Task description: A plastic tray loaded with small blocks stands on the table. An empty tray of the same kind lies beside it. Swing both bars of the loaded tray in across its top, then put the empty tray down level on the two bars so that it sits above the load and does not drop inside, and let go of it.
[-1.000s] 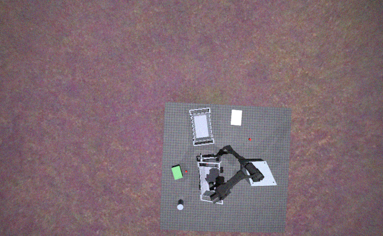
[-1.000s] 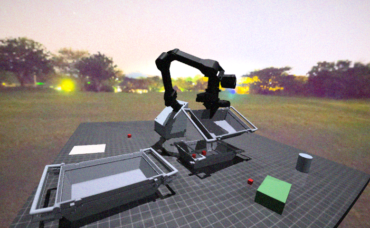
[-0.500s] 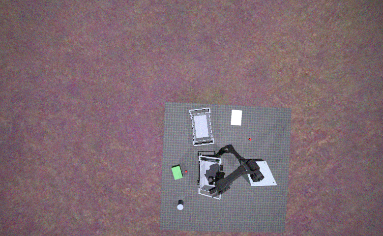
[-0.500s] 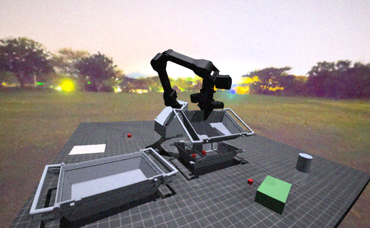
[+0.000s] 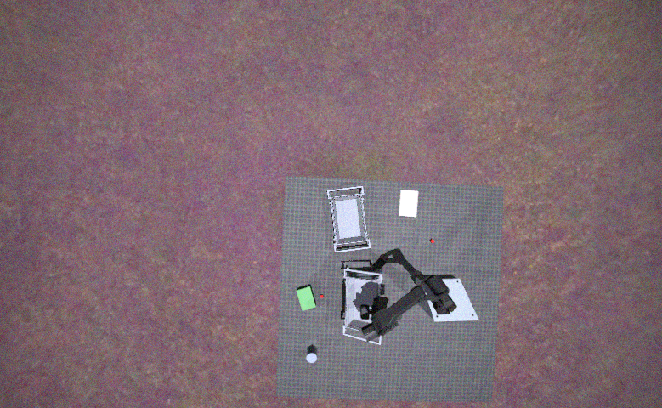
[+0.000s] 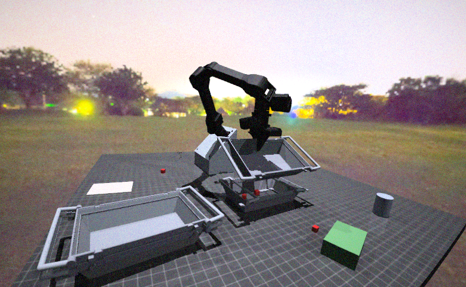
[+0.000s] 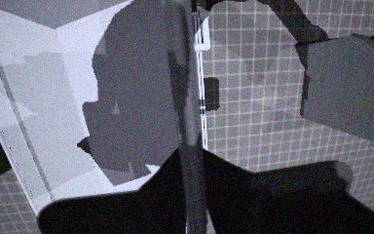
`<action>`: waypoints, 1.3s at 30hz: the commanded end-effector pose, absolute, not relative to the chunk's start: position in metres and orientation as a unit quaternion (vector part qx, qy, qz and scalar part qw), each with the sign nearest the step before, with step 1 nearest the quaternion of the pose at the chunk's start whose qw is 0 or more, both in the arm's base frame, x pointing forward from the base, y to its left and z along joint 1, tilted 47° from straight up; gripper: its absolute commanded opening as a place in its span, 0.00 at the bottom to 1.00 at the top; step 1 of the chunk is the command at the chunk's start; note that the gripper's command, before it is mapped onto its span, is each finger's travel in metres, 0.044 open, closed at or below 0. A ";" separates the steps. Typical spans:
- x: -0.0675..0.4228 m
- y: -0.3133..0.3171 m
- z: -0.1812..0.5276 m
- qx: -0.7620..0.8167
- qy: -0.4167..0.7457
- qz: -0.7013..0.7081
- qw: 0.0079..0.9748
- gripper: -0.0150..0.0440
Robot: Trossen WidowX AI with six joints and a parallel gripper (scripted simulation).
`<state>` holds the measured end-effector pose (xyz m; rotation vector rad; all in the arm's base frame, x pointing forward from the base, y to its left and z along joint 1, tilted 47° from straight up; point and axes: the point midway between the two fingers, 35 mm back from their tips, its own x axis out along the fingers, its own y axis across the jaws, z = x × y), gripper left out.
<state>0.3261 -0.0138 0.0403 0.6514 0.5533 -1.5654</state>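
Observation:
My gripper (image 6: 261, 143) (image 7: 188, 152) is shut on the long side wall of an empty grey tray (image 5: 350, 303) (image 6: 279, 161) (image 7: 38, 88). It holds this tray in the air above the loaded tray (image 6: 270, 201). The held tray is tilted, with the long side away from the fingers hanging lower. Its wire bars stand out over its ends. The loaded tray stands on the table with red blocks (image 6: 244, 196) (image 6: 256, 192) inside. A bar seems to cross its left end in the exterior view; its other bar is largely hidden. In the top view the held tray covers most of it.
Another empty tray (image 5: 348, 218) (image 6: 131, 232) stands nearby, bars out. A green box (image 5: 306, 297) (image 6: 343, 234), a grey cylinder (image 5: 311, 357) (image 6: 383, 205), a white sheet (image 5: 408, 203) (image 6: 109, 188) and loose red blocks (image 5: 322, 296) (image 6: 315, 228) (image 5: 432, 240) (image 6: 163, 170) lie around.

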 end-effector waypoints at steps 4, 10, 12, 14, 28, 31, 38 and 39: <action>0.328 -0.009 0.043 0.285 0.238 -0.677 0.636 0.25; 0.327 -0.009 0.043 0.285 0.238 -0.677 0.636 0.25; 0.327 -0.010 0.044 0.285 0.238 -0.677 0.636 0.25; 0.327 -0.010 0.044 0.285 0.238 -0.677 0.636 0.25; 0.327 -0.015 0.039 0.286 0.238 -0.676 0.636 0.25; 0.327 -0.019 0.034 0.286 0.238 -0.676 0.636 0.25; 0.326 -0.030 0.025 0.286 0.238 -0.676 0.636 0.25; 0.326 -0.031 0.023 0.286 0.238 -0.676 0.636 0.25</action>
